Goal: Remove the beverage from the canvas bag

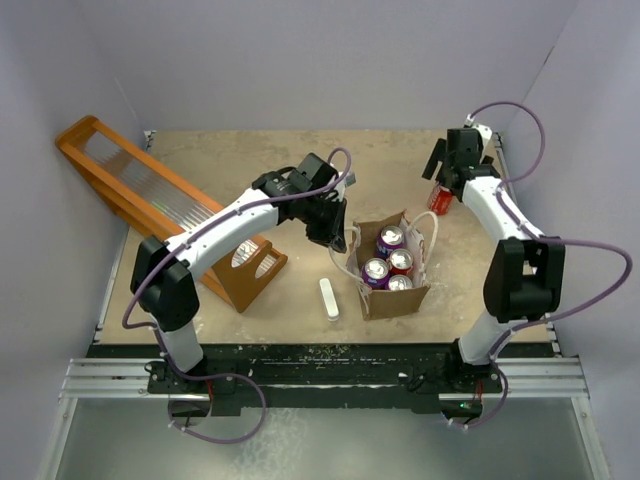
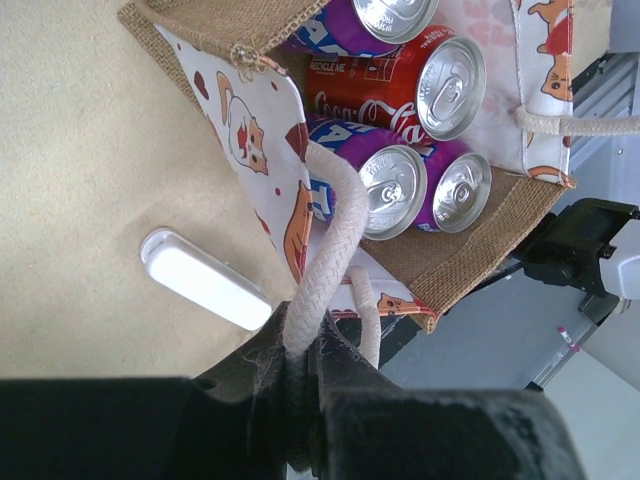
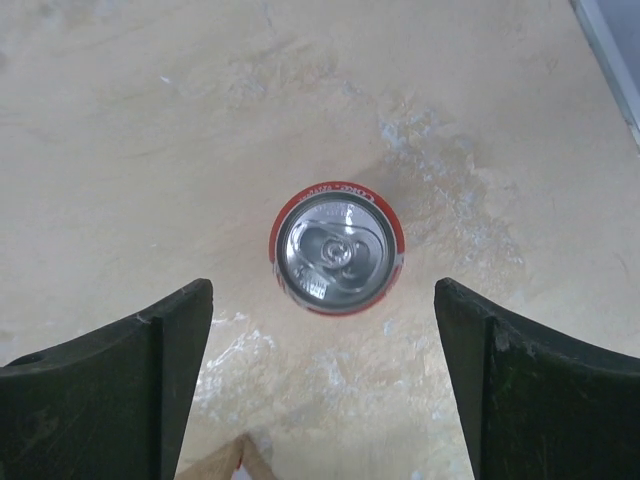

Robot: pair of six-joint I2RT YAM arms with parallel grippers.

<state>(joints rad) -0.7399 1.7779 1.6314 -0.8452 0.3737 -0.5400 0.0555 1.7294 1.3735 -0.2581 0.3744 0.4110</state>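
Note:
The canvas bag (image 1: 385, 300) stands open mid-table, brown with white printed sides (image 2: 250, 130). Inside it are several upright cans, among them a red one (image 2: 400, 85) and purple ones (image 2: 385, 185). My left gripper (image 2: 310, 350) is shut on the bag's white rope handle (image 2: 335, 230) at the bag's left side (image 1: 338, 238). A separate red beverage can (image 3: 338, 247) stands on the table at the far right (image 1: 440, 198). My right gripper (image 3: 322, 288) hovers over it, open, with its fingers wide on either side and not touching the can.
A long orange wooden rack (image 1: 150, 200) lies along the left side. A small white oblong object (image 1: 330, 298) rests on the table just left of the bag (image 2: 205, 280). The right table edge runs close to the red can.

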